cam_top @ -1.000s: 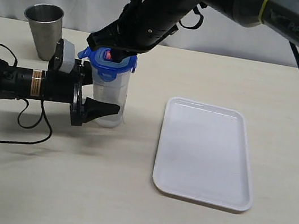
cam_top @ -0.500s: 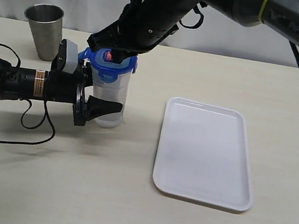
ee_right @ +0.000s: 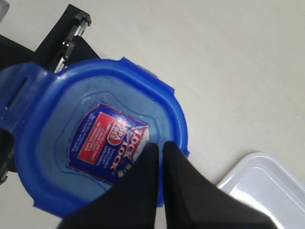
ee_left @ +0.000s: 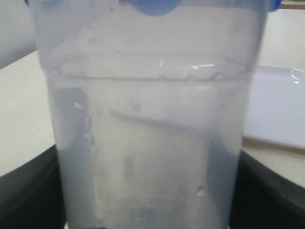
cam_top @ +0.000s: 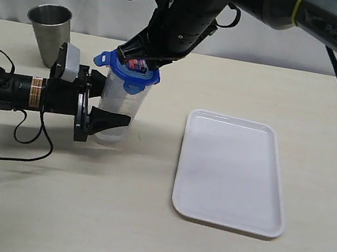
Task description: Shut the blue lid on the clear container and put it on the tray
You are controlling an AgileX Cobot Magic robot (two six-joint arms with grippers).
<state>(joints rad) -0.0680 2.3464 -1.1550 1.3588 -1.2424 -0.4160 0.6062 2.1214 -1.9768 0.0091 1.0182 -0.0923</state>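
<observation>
Grips the tilted clear container (cam_top: 118, 99) low down with the left hand (cam_top: 115, 117), forearm level over the table (cam_top: 137, 237), well apart from the tray (cam_top: 232, 172). Presses the right hand (ee_right: 158, 151), pinched nearly together, onto the blue lid (cam_top: 135, 79) capping it, arm sloping down from above.

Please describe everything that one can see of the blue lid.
The blue lid is roundish, of translucent blue plastic, with a red, blue and white label in its middle. It sits on top of the clear container, and both lean to one side. At least one flap sticks outward, not snapped down. The right gripper, its fingertips together, touches the lid at the label's edge.
</observation>
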